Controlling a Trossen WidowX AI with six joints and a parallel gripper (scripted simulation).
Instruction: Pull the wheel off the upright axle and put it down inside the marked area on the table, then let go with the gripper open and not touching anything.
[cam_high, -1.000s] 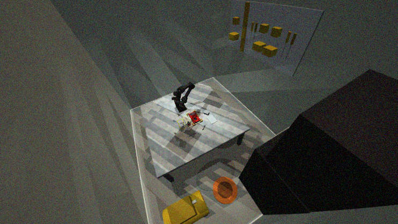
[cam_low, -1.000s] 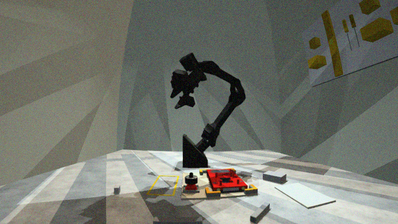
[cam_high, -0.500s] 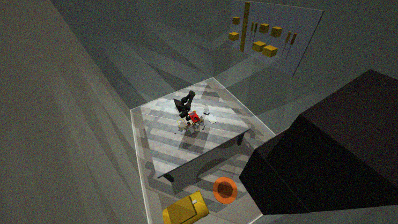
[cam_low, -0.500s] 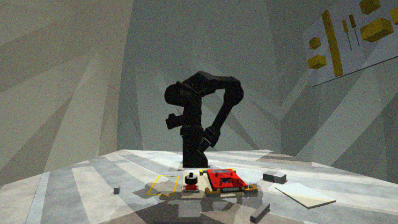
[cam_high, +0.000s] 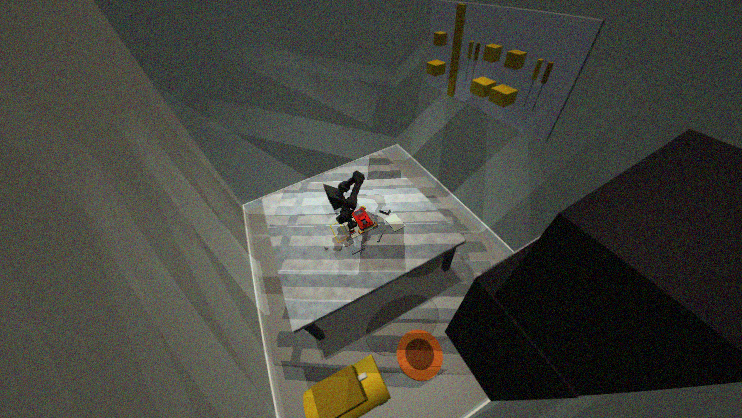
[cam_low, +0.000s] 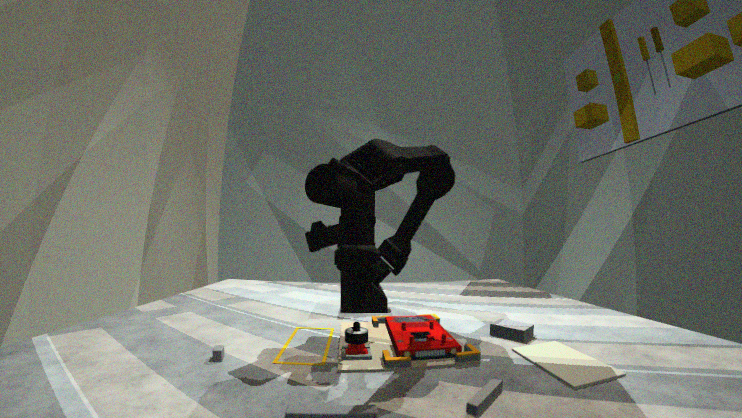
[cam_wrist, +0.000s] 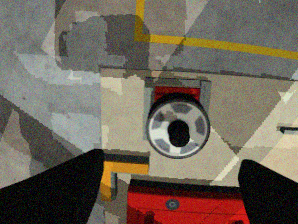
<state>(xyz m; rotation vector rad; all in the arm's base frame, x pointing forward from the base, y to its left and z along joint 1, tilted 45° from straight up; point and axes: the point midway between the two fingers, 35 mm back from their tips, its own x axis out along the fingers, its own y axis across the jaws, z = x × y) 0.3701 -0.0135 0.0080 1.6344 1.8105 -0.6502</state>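
Your black parallel-jaw gripper is open, with nothing between its fingers. The silver-and-black round wheel sits on the black upright axle, outside your yellow-outlined area.

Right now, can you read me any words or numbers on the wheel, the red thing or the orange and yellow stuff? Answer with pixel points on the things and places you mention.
None that I can read.
Wheel (cam_low: 356, 335) (cam_wrist: 158, 132): no letters or numbers show.
Red block (cam_high: 360, 214) (cam_low: 402, 340) (cam_wrist: 145, 202): dark marks, too blurred to call writing.
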